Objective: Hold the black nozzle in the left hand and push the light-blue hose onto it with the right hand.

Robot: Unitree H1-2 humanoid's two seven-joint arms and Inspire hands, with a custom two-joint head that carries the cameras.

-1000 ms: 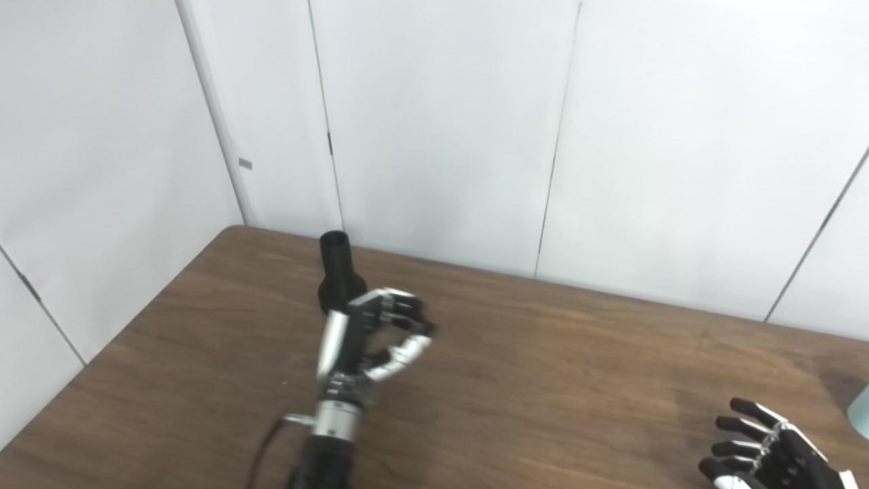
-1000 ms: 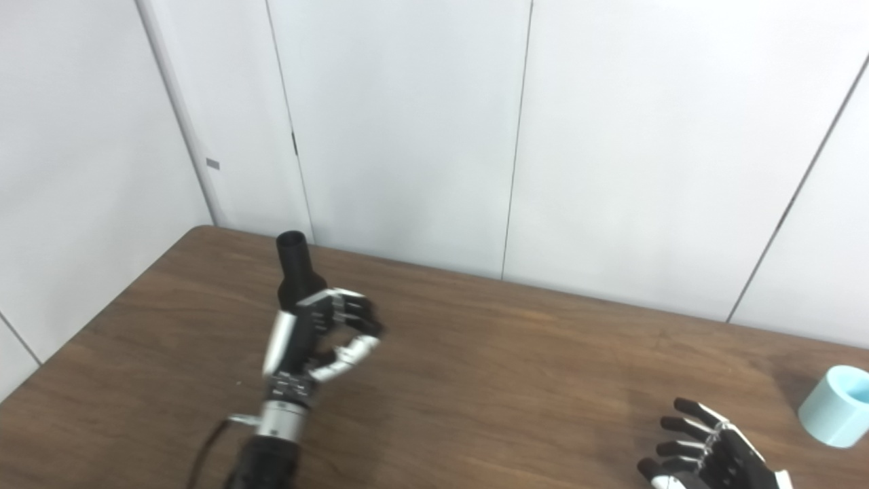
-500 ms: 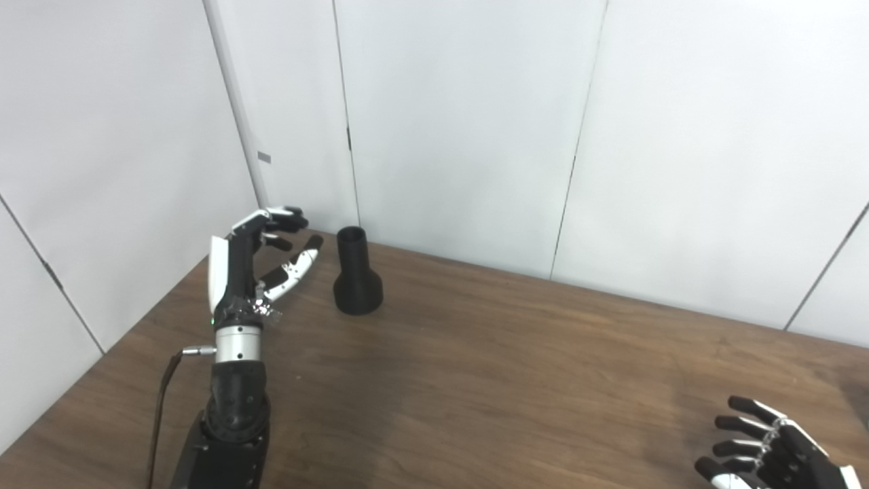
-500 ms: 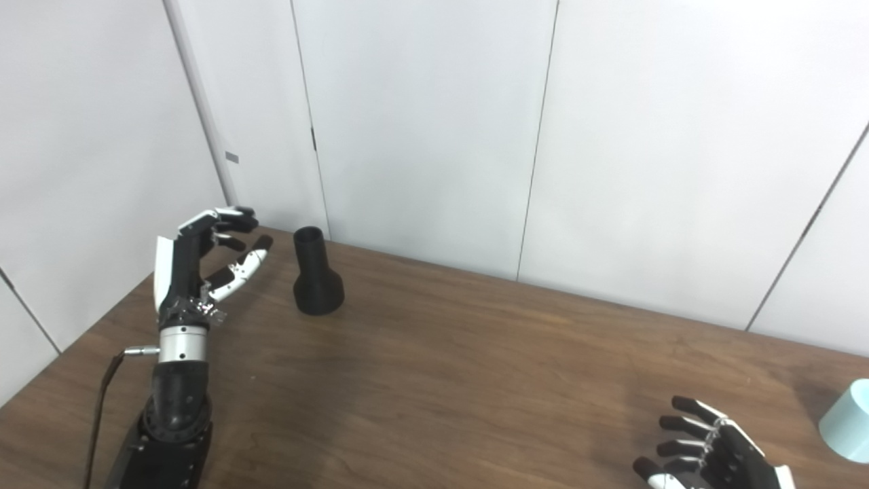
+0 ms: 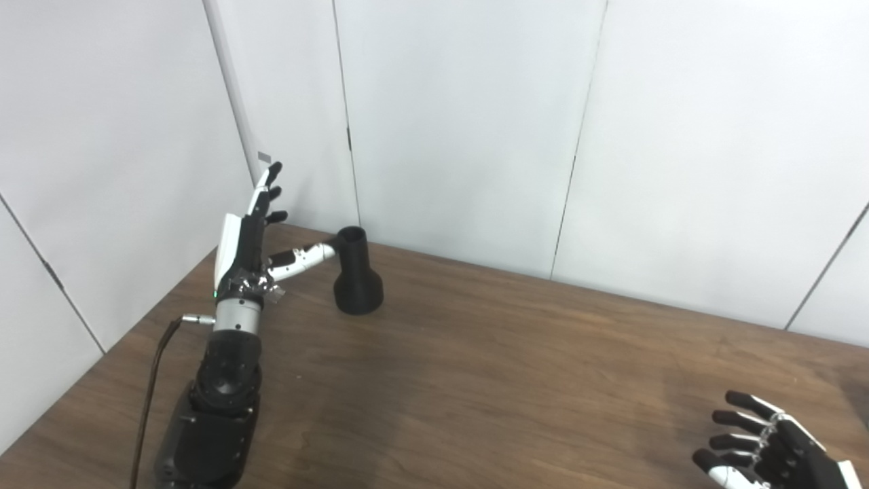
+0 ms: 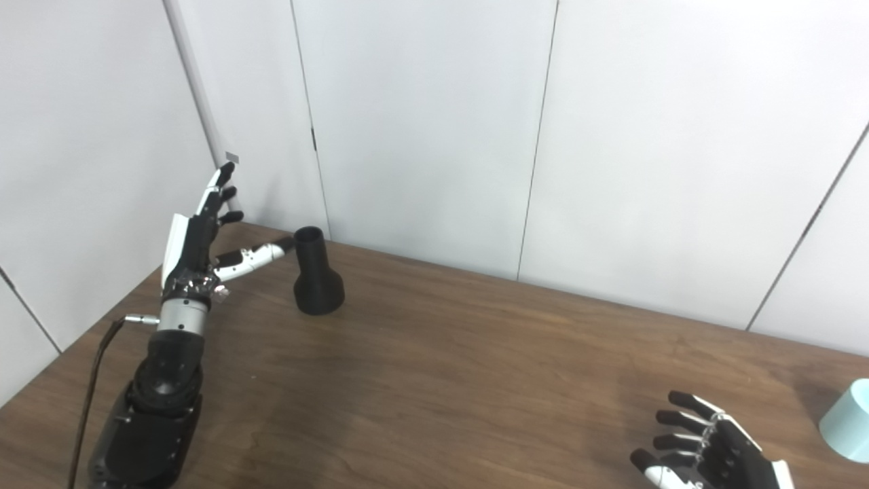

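2 spread hands, unlabelled nozzle.

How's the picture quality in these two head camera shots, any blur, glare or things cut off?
Left eye view: sharp, soft even light, no glare; the black nozzle is clear, the right hand is clipped by the frame. Right eye view: equally sharp; the light-blue hose is cut off at the right edge.

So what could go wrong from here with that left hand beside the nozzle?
The open left hand has its thumb at the narrow top of the upright black nozzle, so a sideways nudge might tip it over. The light-blue hose sits at the table's far right, beyond the open right hand, partly out of view.
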